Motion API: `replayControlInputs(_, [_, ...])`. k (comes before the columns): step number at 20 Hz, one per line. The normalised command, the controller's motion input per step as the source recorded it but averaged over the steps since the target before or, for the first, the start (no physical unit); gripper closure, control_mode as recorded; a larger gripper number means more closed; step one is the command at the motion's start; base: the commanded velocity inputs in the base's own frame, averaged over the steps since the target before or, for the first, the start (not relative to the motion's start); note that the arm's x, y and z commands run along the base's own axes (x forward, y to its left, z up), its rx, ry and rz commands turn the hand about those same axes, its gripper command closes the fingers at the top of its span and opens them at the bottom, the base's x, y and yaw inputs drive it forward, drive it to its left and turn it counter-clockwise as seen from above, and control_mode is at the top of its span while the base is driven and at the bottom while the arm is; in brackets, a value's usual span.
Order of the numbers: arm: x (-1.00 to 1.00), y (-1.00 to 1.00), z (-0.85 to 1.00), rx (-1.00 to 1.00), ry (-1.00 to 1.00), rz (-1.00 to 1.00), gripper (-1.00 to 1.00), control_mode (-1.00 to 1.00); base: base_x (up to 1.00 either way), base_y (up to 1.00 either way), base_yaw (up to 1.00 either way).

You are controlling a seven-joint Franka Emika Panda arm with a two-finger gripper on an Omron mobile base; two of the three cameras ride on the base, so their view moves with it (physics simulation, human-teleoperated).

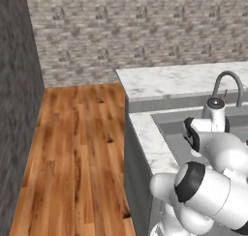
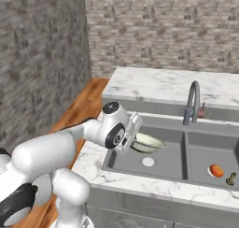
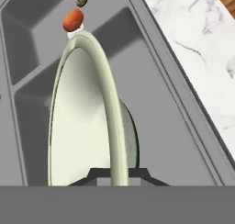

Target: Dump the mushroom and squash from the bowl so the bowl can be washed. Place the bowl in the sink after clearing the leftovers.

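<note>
Pale greenish-white glossy bowl hangs from your two-finger gripper, pinched by its rim above the left basin of the dark grey sink; rightward, orange squash and brown mushroom lie in the other basin.

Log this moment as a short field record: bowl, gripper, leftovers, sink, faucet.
bowl: pale bowl held by its rim, above the left basin, empty inside
gripper: gripper shut on the bowl's rim, fingers either side of it
leftovers: orange piece and dark mushroom lie in the right basin
sink: dark grey, two basins
faucet: grey arch behind the divider
</note>
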Motion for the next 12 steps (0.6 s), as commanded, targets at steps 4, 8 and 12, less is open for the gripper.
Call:
replayControlInputs(4, [0.33,-0.18,-0.26,0.04,0.19,-0.14,1.00,-1.00,0.00,0.00,0.00])
replayControlInputs(8, [0.04,-0.11,-0.18,0.11,0.08,-0.13,1.00,-1.00,0.00,0.00,0.00])
replayControlInputs(12, [0.20,-0.09,-0.29,0.15,0.00,-0.15,1.00,-1.00,0.00,0.00,0.00])
